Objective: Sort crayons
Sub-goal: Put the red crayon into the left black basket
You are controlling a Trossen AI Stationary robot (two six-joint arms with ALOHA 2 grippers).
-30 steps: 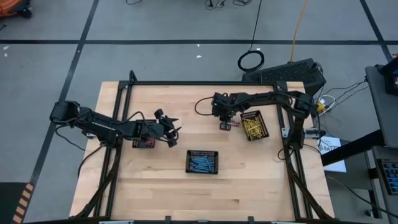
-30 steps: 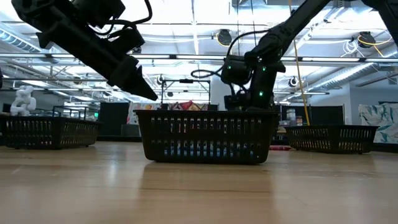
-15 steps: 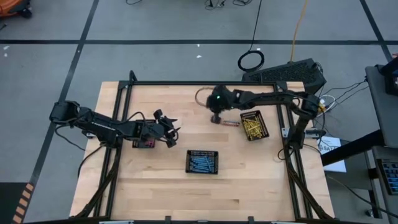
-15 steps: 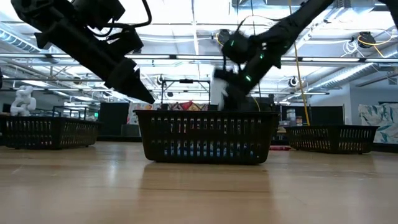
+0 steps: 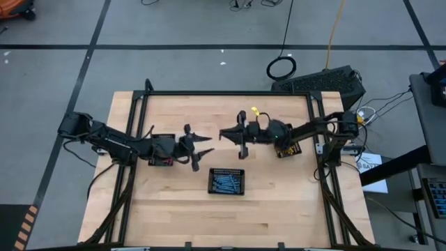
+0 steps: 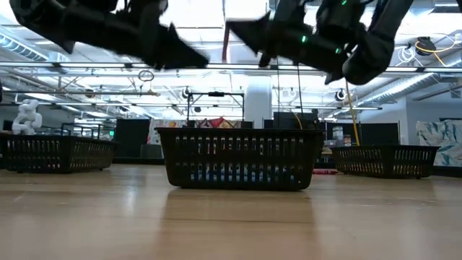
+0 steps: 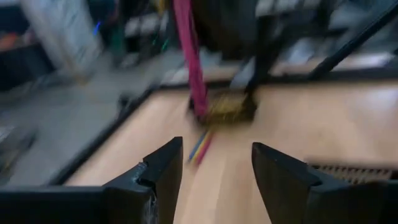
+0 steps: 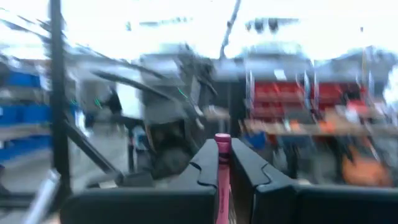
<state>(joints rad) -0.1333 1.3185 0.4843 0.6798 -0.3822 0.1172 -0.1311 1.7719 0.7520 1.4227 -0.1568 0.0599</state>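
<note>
- Right end effector — clenched on a pink crayon, raised above the surface near its middle.
- Left end effector — released, fingers spread, facing the right one, just apart.
- More crayons lie on the surface beside the tray of yellow crayons; blue crayons fill the nearer tray.

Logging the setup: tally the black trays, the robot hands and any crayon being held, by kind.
Black trays: 3
Robot hands: 2, left hand and right hand
Held pink crayon: 1
Total: 6
</note>
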